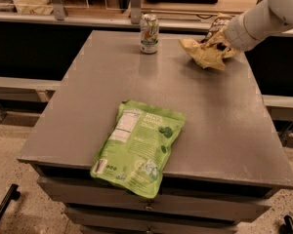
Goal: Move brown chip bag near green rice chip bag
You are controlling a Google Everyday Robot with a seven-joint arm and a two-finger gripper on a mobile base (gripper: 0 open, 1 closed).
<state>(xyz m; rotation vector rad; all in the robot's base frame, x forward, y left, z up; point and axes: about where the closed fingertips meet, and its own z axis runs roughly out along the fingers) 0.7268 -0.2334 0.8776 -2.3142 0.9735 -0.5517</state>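
The brown chip bag (pixel 203 53) is at the far right of the grey table (pixel 219 130), crumpled, with its pale tan side showing. My gripper (pixel 219 37) reaches in from the upper right on a white arm. It is shut on the bag's upper right part and holds it tilted, just off the tabletop. The green rice chip bag (pixel 139 145) lies flat at the table's near edge with its label side up. Its lower end hangs over the front edge. The two bags are far apart.
A drink can (pixel 149 33) stands upright at the table's far edge, left of the brown bag. A counter with rails (pixel 88 13) runs behind the table. Drawers (pixel 151 206) sit below the tabletop. There is floor to the left.
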